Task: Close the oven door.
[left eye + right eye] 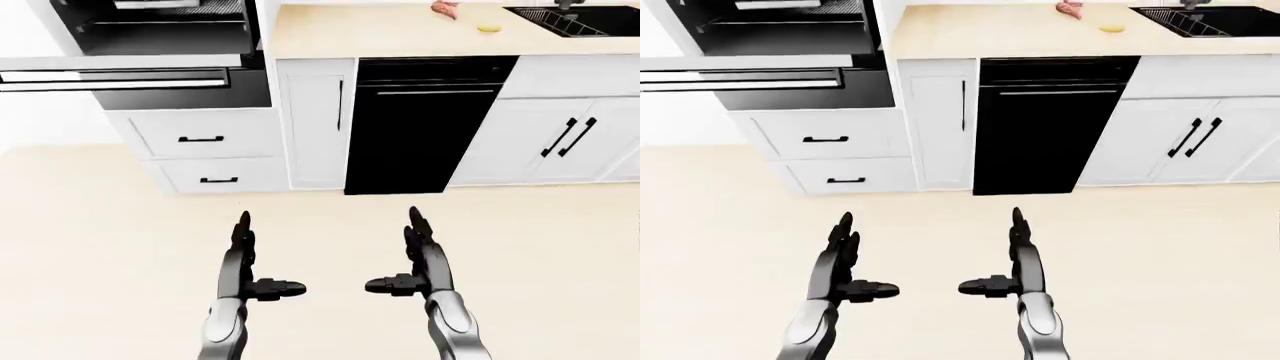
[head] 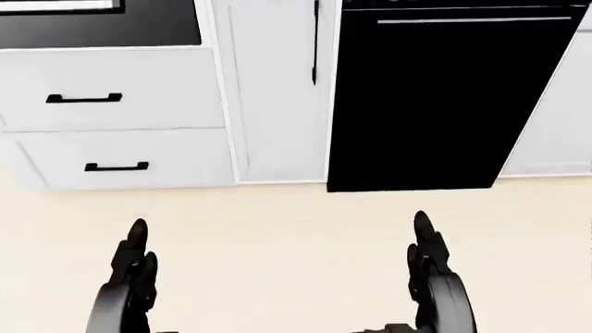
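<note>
My fingers were stretched out flat and held nothing. My left hand point(image 1: 240, 259) and my right hand point(image 1: 422, 259) hung side by side over the pale floor point(image 1: 90, 247), thumbs pointing at each other. The oven door point(image 1: 125, 75) was up at eleven o'clock, dropped open, well apart from both hands. A black dishwasher point(image 1: 420, 127) stood at one o'clock, under a tan counter point(image 1: 380, 34).

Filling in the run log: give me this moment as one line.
oven door: open, flat, upper left | left hand: open, empty, over floor | right hand: open, empty | contact: none | step: approach not finished
</note>
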